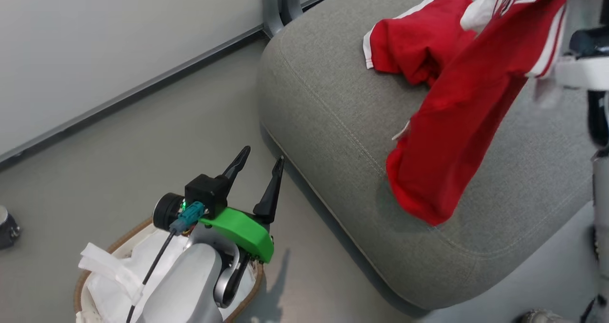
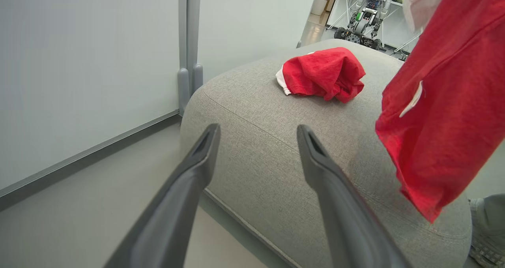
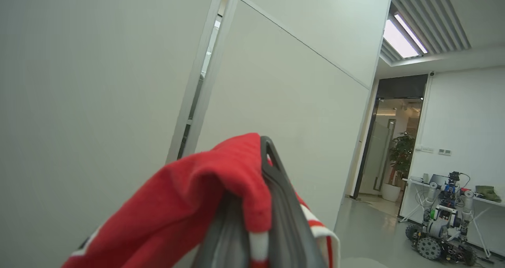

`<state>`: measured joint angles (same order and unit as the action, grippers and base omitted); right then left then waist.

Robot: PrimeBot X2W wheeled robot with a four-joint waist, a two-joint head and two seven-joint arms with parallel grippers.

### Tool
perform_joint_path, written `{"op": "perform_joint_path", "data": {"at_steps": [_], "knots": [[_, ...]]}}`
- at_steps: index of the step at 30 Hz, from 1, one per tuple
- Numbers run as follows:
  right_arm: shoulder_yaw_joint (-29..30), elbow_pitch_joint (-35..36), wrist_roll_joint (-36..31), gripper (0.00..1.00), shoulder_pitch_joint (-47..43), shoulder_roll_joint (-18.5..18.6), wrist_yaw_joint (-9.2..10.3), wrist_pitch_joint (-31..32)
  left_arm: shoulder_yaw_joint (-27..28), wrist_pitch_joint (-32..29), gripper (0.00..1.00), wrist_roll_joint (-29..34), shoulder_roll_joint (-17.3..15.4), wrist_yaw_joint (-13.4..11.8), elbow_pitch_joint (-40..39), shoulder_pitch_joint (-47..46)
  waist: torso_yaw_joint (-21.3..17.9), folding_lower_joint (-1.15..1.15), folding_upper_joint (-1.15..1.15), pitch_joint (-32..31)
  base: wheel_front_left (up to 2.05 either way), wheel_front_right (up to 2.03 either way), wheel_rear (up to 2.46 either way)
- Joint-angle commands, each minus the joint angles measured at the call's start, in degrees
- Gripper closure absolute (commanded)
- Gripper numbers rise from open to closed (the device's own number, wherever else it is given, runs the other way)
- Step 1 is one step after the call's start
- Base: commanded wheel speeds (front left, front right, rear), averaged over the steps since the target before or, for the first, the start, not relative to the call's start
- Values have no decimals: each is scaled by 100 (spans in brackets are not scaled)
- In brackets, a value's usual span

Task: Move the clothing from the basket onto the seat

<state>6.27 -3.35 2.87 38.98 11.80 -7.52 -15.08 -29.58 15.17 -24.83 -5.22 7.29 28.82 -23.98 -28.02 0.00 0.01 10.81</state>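
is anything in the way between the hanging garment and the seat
Nothing visible. The garment held by the right gripper hangs over bare seat; the other garment lies farther back.

1. The red, white-trimmed clothing [image 3: 189,197] is seen clamped in the right gripper [image 3: 258,157] and draped over its fingers.
2. A pale wall [image 3: 79,82] is shown behind.
3. A wheeled robot [image 3: 442,224] is seen at the lower right.

Pale wall [image 1: 95,52] meets grey floor [image 1: 142,137], and a ceiling light strip [image 3: 402,39] glows near a doorway [image 3: 394,141]
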Motion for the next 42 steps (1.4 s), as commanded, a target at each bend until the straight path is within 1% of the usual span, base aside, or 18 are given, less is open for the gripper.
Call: {"op": "perform_joint_path", "data": {"at_steps": [1, 5, 9, 12, 15, 17, 22, 25, 26, 27, 28, 29, 30, 34, 37, 42], "knots": [[2, -141, -142, 100, 326, 151, 6, -14, -71, -4, 0, -16, -115, 25, -29, -131, 291, 0, -1, 501, 0, 0, 0], [154, -738, -485, 100, 1165, 589, 7, -14, -333, -4, 0, -115, -304, 24, -95, -350, 552, 0, -1, 843, 0, 0, 0], [284, -1353, -883, 100, 1849, 839, 7, -14, -488, -4, 0, -207, -456, 24, -178, -525, 777, 0, -1, 1174, 0, 0, 0], [450, -1829, -1219, 100, 2149, 924, 7, -14, -588, -4, 0, -267, -560, 24, -229, -660, 949, 0, -1, 1417, 0, 0, 0], [729, -2269, -1500, 100, 2255, 918, 7, -14, -669, -4, 0, -316, -617, 24, -282, -783, 1103, 0, -1, 1613, 0, 0, 0], [937, -2563, -1662, 100, 2117, 842, 7, -13, -689, -4, 0, -343, -630, 25, -320, -833, 1179, 0, -1, 1718, 0, 0, 0], [1575, -3246, -2014, 100, 1564, 615, 7, -10, -755, -4, 0, -402, -698, 24, -312, -888, 1278, 0, -1, 1871, 0, 0, 0], [1961, -3506, -2127, 100, 1158, 442, 7, -10, -775, -4, 0, -434, -731, 24, -306, -891, 1302, 0, -1, 1892, 0, 0, 0], [2108, -3524, -2129, 83, 979, 363, 7, -10, -775, -4, 0, -442, -739, 25, -294, -885, 1303, 0, -1, 1891, 0, 0, 0], [2202, -3536, -2137, 60, 816, 296, 7, -9, -776, -4, 0, -450, -744, 24, -284, -879, 1301, 0, -1, 1883, 0, 0, 0], [2294, -3511, -2124, 25, 611, 218, 7, -10, -770, -4, 0, -452, -748, 25, -265, -861, 1293, 0, -1, 1859, 0, 0, 0], [2359, -3473, -2100, 9, 463, 164, 7, -10, -763, -4, 0, -456, -748, 24, -248, -842, 1285, 0, -1, 1836, 0, 0, 0], [2422, -3416, -2059, 0, 311, 105, 7, -10, -748, -4, 0, -472, -742, 24, -223, -817, 1275, 0, -1, 1800, 0, 0, 0], [2474, -3201, -1891, 0, -306, -142, 7, -10, -627, -4, 0, -496, -704, 24, -121, -677, 1230, 0, -1, 1609, 0, 0, 0], [2380, -2998, -1749, 0, -682, -213, 7, -10, -538, -4, 0, -493, -643, 24, -44, -562, 1222, 0, -1, 1409, 0, 0, 0], [1996, -2547, -1536, 0, -1210, -354, 7, -10, -292, -4, 0, -386, -504, 24, 36, -307, 1297, 0, -1, 999, 0, 0, 0]]}}
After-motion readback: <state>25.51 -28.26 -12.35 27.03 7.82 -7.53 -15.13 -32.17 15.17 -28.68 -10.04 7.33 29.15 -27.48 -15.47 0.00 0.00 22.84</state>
